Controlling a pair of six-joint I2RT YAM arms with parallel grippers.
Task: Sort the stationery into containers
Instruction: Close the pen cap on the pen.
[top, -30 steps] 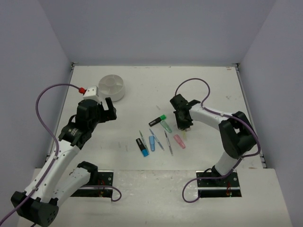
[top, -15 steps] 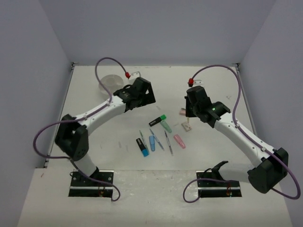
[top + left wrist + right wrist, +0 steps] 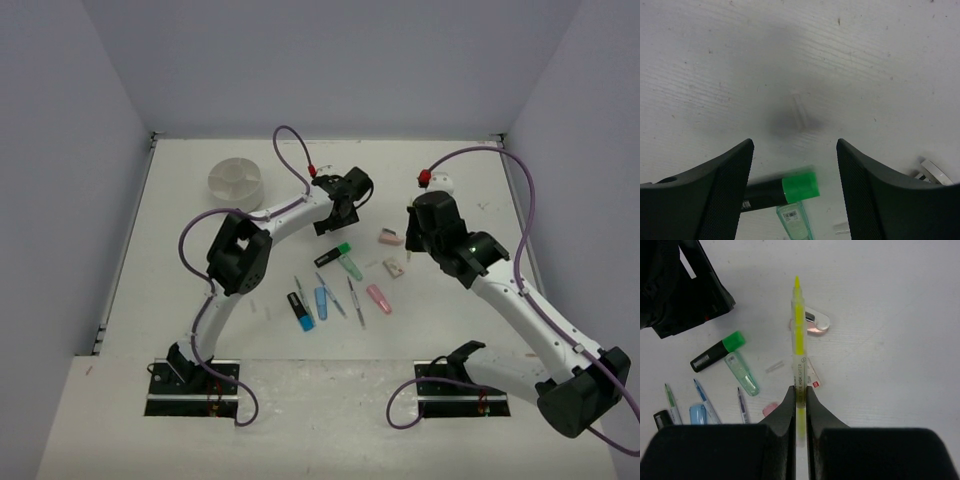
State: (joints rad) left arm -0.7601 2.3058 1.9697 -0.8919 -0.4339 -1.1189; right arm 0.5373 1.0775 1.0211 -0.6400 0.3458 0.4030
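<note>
A: Two grippers: what did each have?
B: The right gripper (image 3: 799,390) was clamped on the yellow stick (image 3: 798,330), above the counter (image 3: 450,170). The left gripper (image 3: 795,145) hung empty, jaws apart, just behind the green-capped highlighter (image 3: 782,193) lying flat.
A: And the tub?
B: The tub (image 3: 240,198) sat well apart, far left.
A: How should it pick?
B: I'd say move over it, lower straight, straddle the barrel and close mid-body, so it doesn't nudge the clear marker (image 3: 795,222) just beside.

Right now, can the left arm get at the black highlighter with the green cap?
Probably yes: the left gripper hangs open just behind the black highlighter, nothing between them, though a pale green highlighter lies beside its cap.
</note>
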